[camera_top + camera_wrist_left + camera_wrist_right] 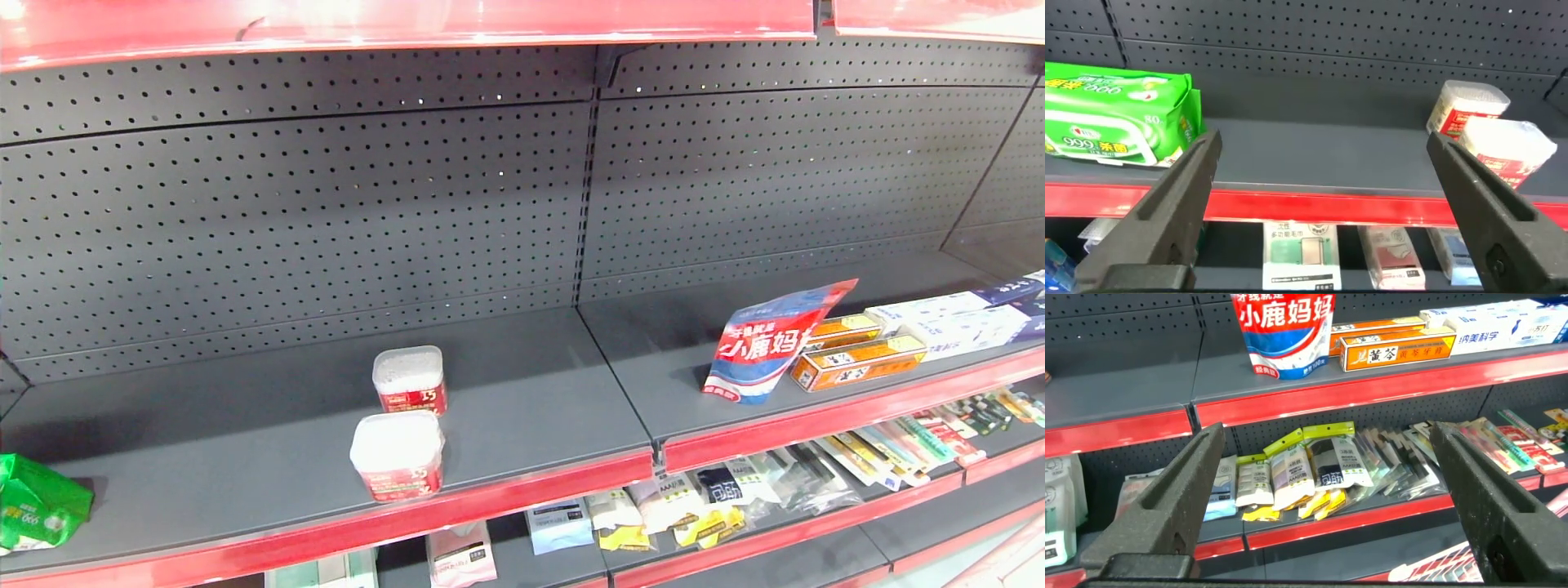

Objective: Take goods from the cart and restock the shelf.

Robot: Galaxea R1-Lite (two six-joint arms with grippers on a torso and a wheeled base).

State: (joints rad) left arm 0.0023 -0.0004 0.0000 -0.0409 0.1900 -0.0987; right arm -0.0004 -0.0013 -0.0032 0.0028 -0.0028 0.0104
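Shelf (522, 384), middle tier, part stocked.
- Left gripper (1323, 137): fingers spread, empty, facing the shelf's front edge.
- Far left: green wipes pack (37, 502).
- Centre-left: rear tub (408, 380) just behind front tub (397, 455).
- Right bay: red-and-blue pouch (767, 343) just beside orange boxes (857, 363), with pale boxes (955, 318) beyond.
- Right gripper (1327, 429): spread, empty, facing the lower tier.

Step, as judged: between items. The next move calls for gripping fresh goods from the cart.

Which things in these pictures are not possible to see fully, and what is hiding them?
Green pack: head view, cut by the left edge.
White and blue boxes: head view, cut by the right edge.
Lower-shelf packets: head view, tops hidden by the red shelf lip.
Rear tub: left wrist view, partly behind the front tub.
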